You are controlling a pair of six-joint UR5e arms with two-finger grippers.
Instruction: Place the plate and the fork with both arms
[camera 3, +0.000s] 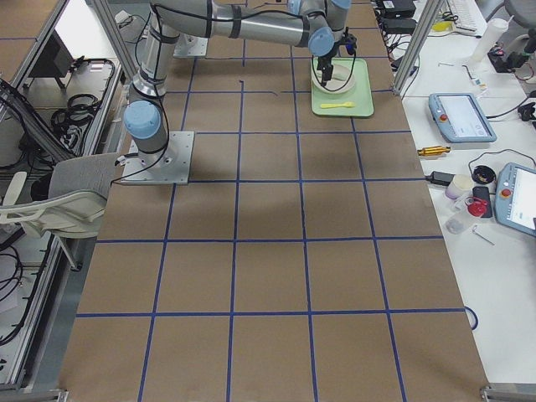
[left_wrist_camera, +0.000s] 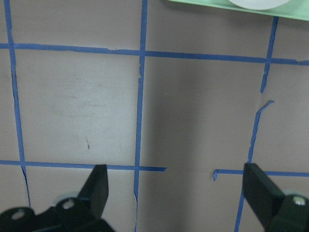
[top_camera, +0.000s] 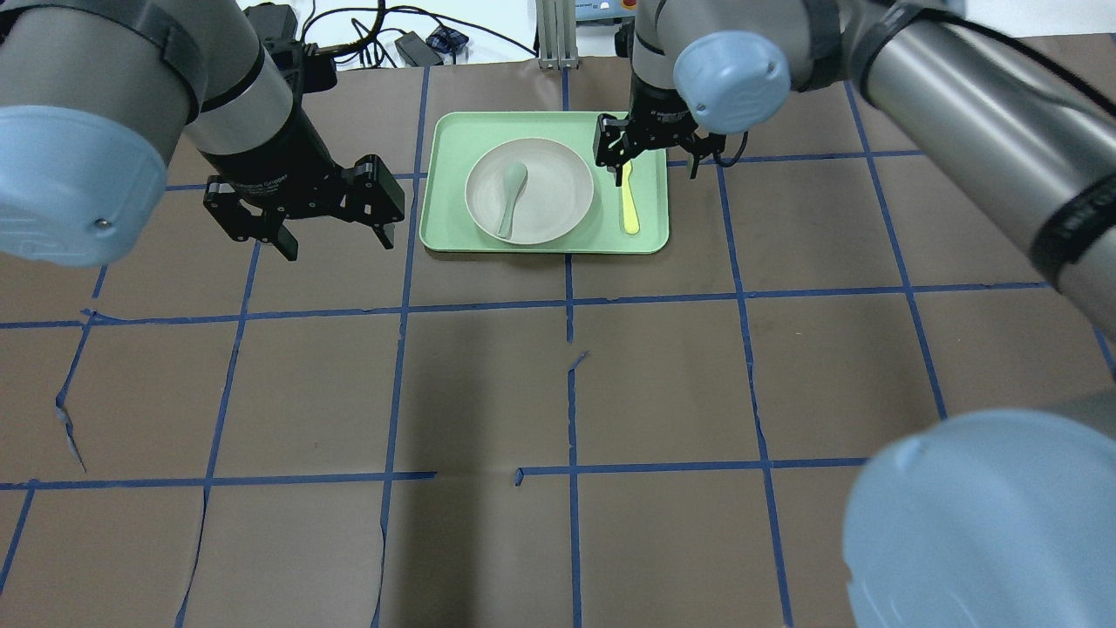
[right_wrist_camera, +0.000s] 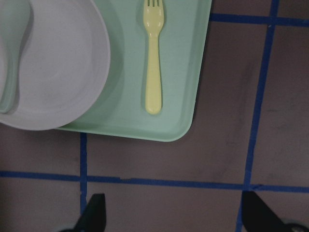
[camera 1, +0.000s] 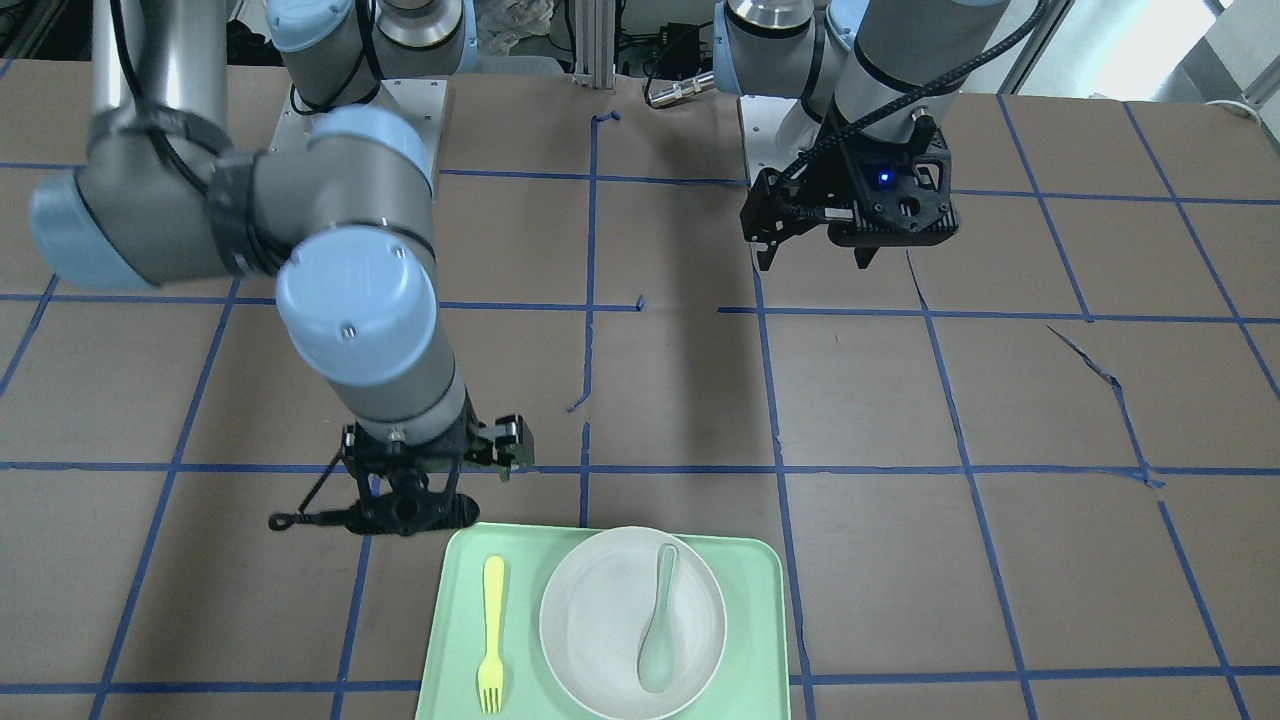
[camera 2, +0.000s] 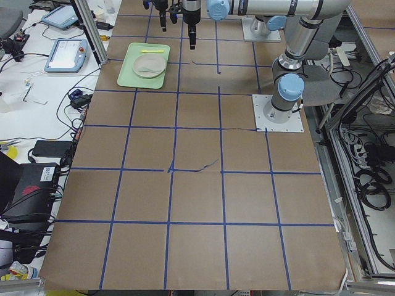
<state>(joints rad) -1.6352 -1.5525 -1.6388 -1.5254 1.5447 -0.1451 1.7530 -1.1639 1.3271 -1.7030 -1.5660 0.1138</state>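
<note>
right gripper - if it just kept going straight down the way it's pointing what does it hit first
Most likely the bare table, just off the tray's corner: the wrist view shows brown paper between the right gripper's open fingers. The fork lies further ahead; depth is uncertain.

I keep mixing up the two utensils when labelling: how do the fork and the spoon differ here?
Colour: the fork is pale yellow, the spoon pale grey-green.
End: the fork has short tines, the spoon a rounded bowl.
Place: the fork lies directly on the green tray beside the plate, while the spoon lies inside the plate.
Both are of similar length, lie flat, and neither is gripped.
</note>
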